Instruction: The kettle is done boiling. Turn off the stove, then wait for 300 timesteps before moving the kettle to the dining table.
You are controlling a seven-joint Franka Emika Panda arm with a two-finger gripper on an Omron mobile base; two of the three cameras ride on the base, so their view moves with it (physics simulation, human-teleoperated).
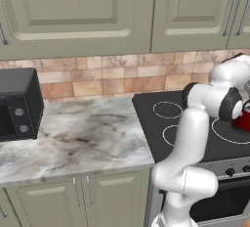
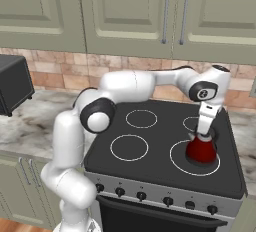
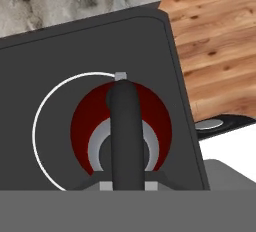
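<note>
Red and squat, the small rounded kettle [image 2: 201, 150] sits inside a white-ringed burner on the black glass stove [image 2: 150, 146], directly beneath the two-finger gripper [image 2: 204, 132]. The gripper points straight down at the top of the kettle, its fingers drawn almost together; in the hand view the kettle's dark arched handle [image 3: 125, 131] runs up from between them, but whether they pinch it cannot be told. A marbled counter [image 1: 73, 133] lies right beside the stove.
</note>
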